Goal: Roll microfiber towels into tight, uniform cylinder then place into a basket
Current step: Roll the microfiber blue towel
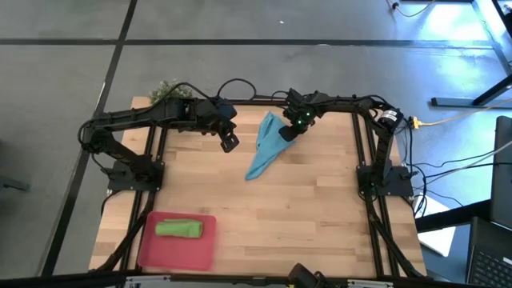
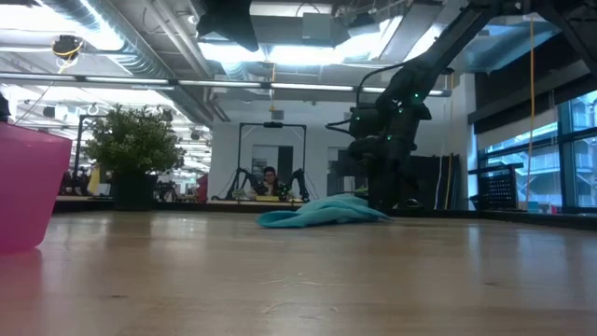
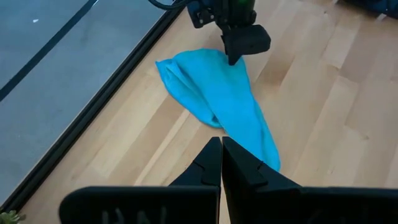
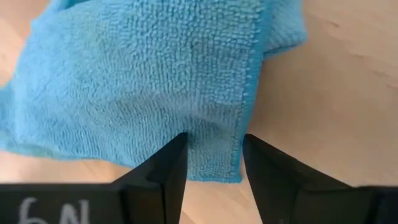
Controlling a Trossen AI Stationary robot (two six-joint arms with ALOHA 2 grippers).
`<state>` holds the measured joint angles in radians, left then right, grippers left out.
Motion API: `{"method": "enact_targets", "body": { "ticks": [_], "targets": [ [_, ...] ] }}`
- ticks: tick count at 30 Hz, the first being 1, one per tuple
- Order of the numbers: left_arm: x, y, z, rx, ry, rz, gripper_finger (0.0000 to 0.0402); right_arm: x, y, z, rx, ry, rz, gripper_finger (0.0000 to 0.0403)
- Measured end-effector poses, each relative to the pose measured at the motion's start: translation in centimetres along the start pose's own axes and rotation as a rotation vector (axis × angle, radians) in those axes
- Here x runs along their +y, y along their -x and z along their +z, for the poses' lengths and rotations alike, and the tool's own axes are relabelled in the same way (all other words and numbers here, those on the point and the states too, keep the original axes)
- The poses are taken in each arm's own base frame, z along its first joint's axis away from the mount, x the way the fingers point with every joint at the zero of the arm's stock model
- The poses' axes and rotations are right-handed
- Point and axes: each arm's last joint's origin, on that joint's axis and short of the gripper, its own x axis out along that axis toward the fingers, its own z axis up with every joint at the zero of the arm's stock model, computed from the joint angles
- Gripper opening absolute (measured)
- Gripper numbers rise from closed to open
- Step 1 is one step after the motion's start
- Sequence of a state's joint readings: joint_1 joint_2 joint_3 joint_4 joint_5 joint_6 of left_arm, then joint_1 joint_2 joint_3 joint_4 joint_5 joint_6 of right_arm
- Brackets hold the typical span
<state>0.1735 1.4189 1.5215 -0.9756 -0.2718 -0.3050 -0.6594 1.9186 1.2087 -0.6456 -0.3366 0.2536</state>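
The light blue towel (image 1: 262,152) lies loosely bunched on the table's far middle, narrowing toward its near end. My right gripper (image 1: 290,136) is down at the towel's far right edge, open, with a strip of cloth by the hem between its fingers (image 4: 214,162). My left gripper (image 1: 230,144) is shut and empty, just left of the towel and above the table; it also shows in the left wrist view (image 3: 221,149). The lime green towel (image 1: 178,229) lies rolled in the pinkish-red basket (image 1: 204,248) at the near left. My right gripper comes at the blue towel from above, pointing down, at a corner by the hemmed edge (image 4: 239,143). One finger (image 4: 171,168) stands over the cloth and the other (image 4: 264,171) just outside the hem. The cloth lies flat on the table. I cannot tell whether the fingers touch it.
A small green plant (image 1: 168,90) stands at the far left corner. The black frame rails (image 1: 364,152) run along the table's sides. Bare wood lies between the blue towel and the basket.
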Motion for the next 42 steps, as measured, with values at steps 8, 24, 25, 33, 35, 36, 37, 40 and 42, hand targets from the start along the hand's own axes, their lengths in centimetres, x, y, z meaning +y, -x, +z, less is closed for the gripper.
{"method": "enact_targets", "body": {
  "ticks": [8,24,25,33,35,36,37,40,42],
  "targets": [
    [0.0,0.0,0.0,0.0,0.0,0.0,0.0,-0.1,0.0,-0.4,0.039,0.061,-0.009,0.0156],
    [0.0,0.0,0.0,0.0,-0.001,0.0,0.0,-0.8,-1.0,-1.5,0.049,0.084,0.002,0.0156],
    [0.0,0.0,0.0,0.001,-0.001,0.0,0.0,-0.9,-1.2,-1.7,0.051,0.082,0.006,0.0156],
    [0.0,0.0,0.0,0.001,-0.001,0.0,0.0,-0.9,-1.4,-1.9,0.057,0.116,0.009,0.0097],
    [0.0,0.0,0.0,0.003,-0.002,0.001,0.0,-1.0,-1.5,-1.8,0.053,0.117,0.006,0.0055],
    [0.0,0.0,-0.1,0.007,-0.003,0.002,0.0,-1.0,-1.5,-1.8,0.05,0.119,0.004,0.0032],
    [0.0,-0.1,-0.1,0.01,0.0,0.003,0.0,-1.0,-1.5,-1.8,0.047,0.129,0.004,0.0017],
    [0.0,-0.6,-0.6,0.035,-0.007,0.011,0.0,-1.0,-1.5,-1.8,0.044,0.138,0.006,0.0011],
    [0.0,-0.7,-0.7,0.042,-0.008,0.013,0.0,-0.9,-1.4,-1.7,0.04,0.141,0.012,0.0007]
  ]
}}
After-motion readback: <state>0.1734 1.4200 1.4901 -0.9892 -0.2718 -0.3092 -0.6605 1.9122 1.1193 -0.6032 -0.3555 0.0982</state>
